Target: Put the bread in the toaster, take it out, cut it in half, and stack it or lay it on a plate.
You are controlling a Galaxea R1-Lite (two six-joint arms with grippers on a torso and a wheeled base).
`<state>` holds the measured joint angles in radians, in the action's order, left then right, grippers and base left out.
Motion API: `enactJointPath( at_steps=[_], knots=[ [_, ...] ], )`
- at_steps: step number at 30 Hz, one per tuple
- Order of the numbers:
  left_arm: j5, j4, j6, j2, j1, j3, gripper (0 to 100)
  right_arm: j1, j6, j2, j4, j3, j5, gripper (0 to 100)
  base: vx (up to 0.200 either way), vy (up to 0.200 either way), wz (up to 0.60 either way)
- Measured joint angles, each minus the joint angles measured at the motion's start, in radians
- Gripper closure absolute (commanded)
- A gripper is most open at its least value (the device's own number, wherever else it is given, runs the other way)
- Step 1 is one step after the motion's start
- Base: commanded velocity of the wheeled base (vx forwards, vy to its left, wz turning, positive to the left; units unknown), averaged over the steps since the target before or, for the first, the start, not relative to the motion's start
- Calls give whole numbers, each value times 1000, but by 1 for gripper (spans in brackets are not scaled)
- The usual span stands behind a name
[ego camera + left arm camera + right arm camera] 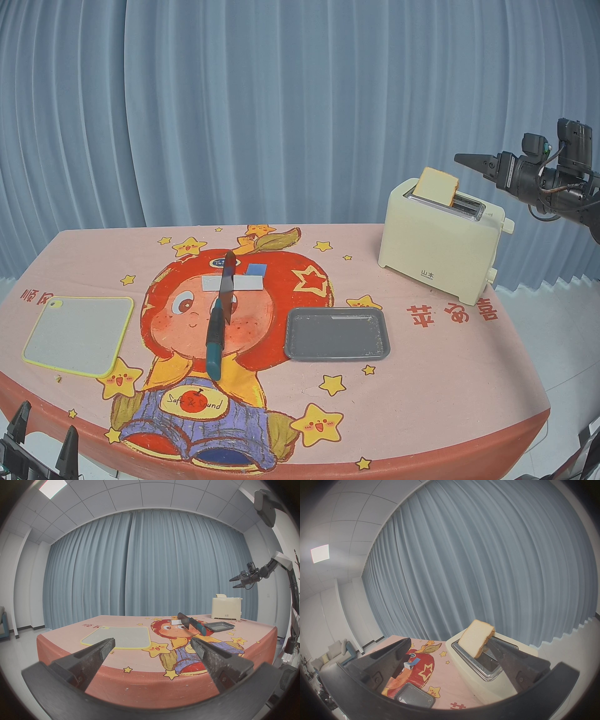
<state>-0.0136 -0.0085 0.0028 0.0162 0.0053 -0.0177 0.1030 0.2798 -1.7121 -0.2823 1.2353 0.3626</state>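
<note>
The bread slice (437, 185) is probably light, soft and easily crushed, so a gentle pinch across its flat faces, on the upper part clear of the cream toaster (437, 250), seems best. It looks pale with a tan crust and leans in a slot at the table's (437, 375) far right corner. The right gripper (469, 160) hangs near it, fingers spread and empty. The left gripper (152, 641), off the near left edge, is spread too.

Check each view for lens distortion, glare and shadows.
Head view: the curtain bows outward, mild fisheye; faint sheen on the tray, soft shadows. Left wrist view: strong fisheye, dark corners, the ceiling light blown bright. Right wrist view: same curving and dark rim; no glare on the bread.
</note>
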Motion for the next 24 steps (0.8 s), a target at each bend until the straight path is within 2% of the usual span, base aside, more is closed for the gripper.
enactJointPath(
  at_steps=[5,19,24],
  knots=[
    [0,0,0,0,0,0,0,-4,7,-50,0,26,-9,0,0,0,0],
    [0,0,0,0,0,0,0,-18,99,-172,-1,109,-17,0,0,0,0],
    [0,0,0,0,0,0,0,-27,104,-201,-1,129,-18,0,0,0,0]
  ],
)
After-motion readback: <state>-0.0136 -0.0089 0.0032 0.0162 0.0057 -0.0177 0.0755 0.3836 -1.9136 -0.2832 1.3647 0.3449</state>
